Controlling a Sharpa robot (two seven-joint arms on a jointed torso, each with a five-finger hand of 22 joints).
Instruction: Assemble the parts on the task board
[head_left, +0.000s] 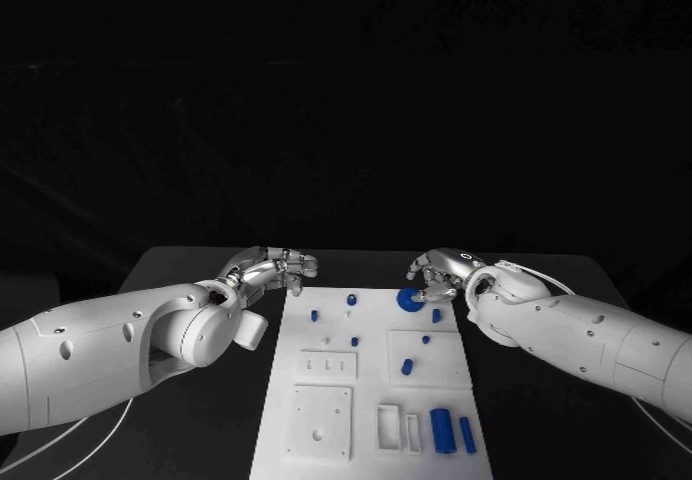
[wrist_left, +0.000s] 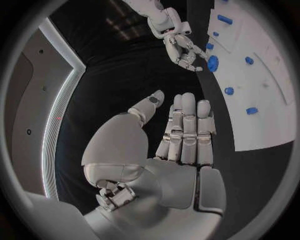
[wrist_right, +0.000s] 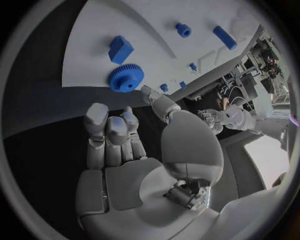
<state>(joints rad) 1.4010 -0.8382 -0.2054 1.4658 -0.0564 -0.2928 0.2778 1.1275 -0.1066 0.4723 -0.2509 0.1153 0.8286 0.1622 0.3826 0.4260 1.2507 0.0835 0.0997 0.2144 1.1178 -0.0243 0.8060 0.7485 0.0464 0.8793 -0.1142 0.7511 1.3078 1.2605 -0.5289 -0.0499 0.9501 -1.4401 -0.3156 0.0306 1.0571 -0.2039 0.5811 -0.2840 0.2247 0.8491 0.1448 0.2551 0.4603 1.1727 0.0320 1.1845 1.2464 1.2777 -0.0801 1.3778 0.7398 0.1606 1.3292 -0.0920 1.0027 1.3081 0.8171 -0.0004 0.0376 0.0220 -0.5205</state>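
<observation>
The white task board lies in the middle of the black table. A blue gear sits at its far edge. My right hand is down low beside the gear with fingers spread and nothing in them; in the right wrist view the gear lies just past the fingertips. I cannot tell whether they touch it. My left hand hangs over the table beyond the board's far left corner, its fingers straight and empty. Small blue pegs stand on the board, and two blue blocks lie near its front.
Raised white plates and a slotted frame take up the board's near half. A white cable loops at my right wrist. Black table runs along both sides of the board. From the left wrist view, the right hand shows beside the gear.
</observation>
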